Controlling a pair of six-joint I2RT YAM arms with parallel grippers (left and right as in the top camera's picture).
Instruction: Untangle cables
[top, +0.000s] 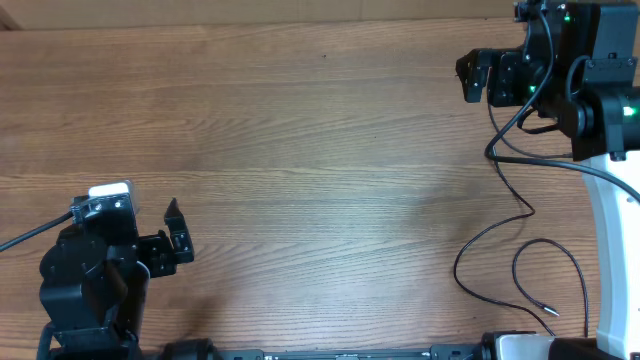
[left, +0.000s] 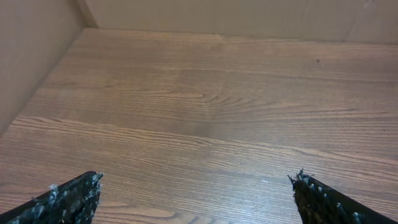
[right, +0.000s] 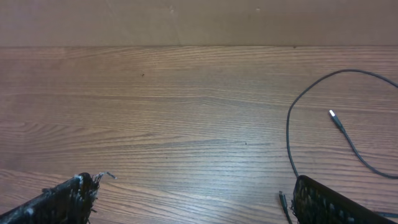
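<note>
The table (top: 300, 150) is matte brown wood with long, fine grain lines running across it. The cables (top: 528, 212) lie on its right side, well apart from the left gripper (top: 180, 232) and nearer the right gripper (top: 466, 80). They are very thin, smooth black wires that run loosely from the far right of the table toward its near edge in soft bends, then curl into an open loop. One small plug end (top: 548, 311) lies by the near edge, pointing toward the near right corner. In the right wrist view the cables (right: 290, 130) arc over the bare wood and the plug end (right: 336, 118) shows a pale metal tip (the wires look loosely looped here, with no tight knot visible). Both the right gripper (right: 196, 182) and the left gripper (left: 198, 180) have their rough, black fingers spread wide with only wood between them. The right arm's thicker black cable (top: 525, 105) hangs close to the thin wires' far end.
</note>
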